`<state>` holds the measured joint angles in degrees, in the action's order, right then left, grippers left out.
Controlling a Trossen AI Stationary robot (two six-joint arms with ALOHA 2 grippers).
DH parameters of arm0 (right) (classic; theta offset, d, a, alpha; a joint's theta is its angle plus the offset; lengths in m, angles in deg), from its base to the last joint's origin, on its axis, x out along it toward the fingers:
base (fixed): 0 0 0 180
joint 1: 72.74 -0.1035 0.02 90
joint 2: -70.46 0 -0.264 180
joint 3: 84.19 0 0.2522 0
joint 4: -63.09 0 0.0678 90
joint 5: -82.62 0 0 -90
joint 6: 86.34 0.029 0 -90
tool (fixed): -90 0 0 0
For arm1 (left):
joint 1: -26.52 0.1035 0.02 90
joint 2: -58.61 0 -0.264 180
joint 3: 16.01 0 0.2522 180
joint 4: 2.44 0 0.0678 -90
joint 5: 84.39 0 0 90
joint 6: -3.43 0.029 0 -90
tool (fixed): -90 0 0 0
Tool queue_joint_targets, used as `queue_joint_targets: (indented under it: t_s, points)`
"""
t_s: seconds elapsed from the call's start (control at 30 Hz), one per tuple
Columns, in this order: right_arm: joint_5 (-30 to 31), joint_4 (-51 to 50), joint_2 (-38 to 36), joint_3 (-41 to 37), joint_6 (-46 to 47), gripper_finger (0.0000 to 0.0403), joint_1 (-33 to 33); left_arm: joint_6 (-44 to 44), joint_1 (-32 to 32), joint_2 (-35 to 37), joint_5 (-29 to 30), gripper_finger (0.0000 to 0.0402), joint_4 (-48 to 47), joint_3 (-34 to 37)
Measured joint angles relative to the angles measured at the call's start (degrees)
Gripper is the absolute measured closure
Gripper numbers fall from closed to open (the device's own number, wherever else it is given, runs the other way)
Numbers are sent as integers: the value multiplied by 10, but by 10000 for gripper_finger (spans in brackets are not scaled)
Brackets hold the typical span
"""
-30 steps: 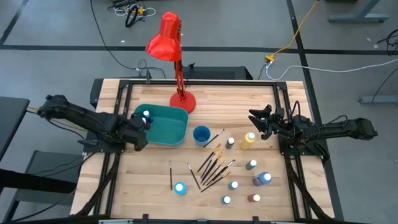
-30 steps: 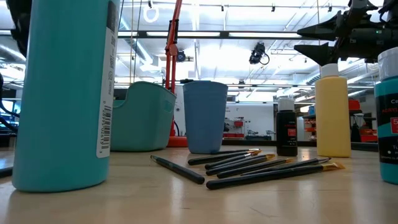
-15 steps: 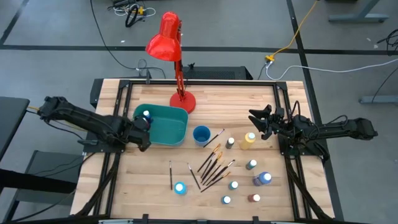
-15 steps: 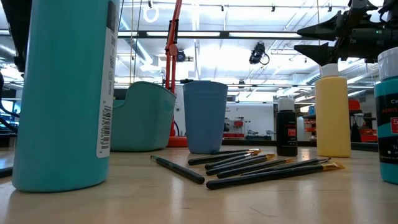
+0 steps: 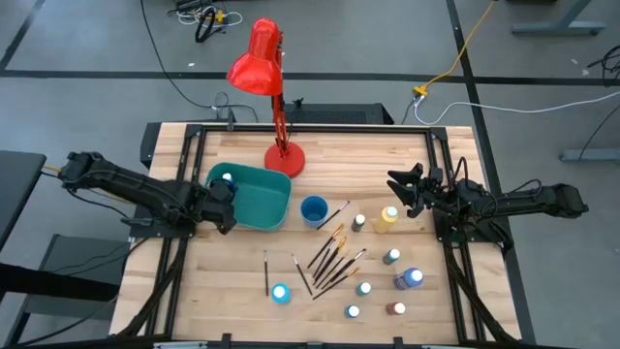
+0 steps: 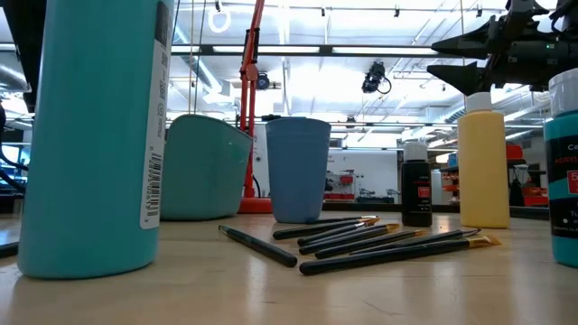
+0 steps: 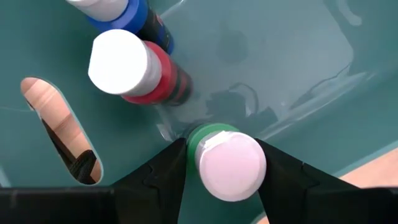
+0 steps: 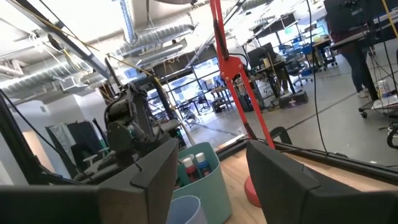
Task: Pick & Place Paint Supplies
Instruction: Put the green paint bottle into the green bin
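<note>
Your left gripper (image 7: 219, 163) is reached into the teal plastic bin (image 5: 263, 199), its fingers set either side of a green paint bottle (image 7: 225, 160). You cannot tell whether they grip it or have let go. It sits low against the bin wall, beside a red paint bottle (image 7: 138, 70) and a blue paint bottle (image 7: 127, 12) already inside, which suggests a drop-off. The bin wall is close around the fingers, so lifting straight up looks the clearest exit.

Your right gripper (image 5: 402, 190) hovers open and empty just beside the tall yellow bottle (image 5: 387, 218). More bottles and a fan of brushes (image 5: 332, 260) lie near the blue cup (image 5: 313, 209). The red desk lamp (image 5: 266, 87) stands behind the bin.
</note>
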<state>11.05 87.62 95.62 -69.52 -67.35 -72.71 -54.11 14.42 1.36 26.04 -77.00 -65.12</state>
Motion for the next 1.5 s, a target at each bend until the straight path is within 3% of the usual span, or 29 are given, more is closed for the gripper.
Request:
queue_joint_targets:
  t_s: [0.57, 1.0, 1.5]
  points:
    - [0, 0, 0, 0, 0, 199, 0, 44, 0, 0, -3, 222, -1, 0]
    - [0, 0, 0, 0, 0, 199, 0, 37, 0, -1, -27, 161, -5, 2]
    - [0, 0, 0, 0, 0, 199, 0, 8, 0, -1, -33, 191, -127, -90]
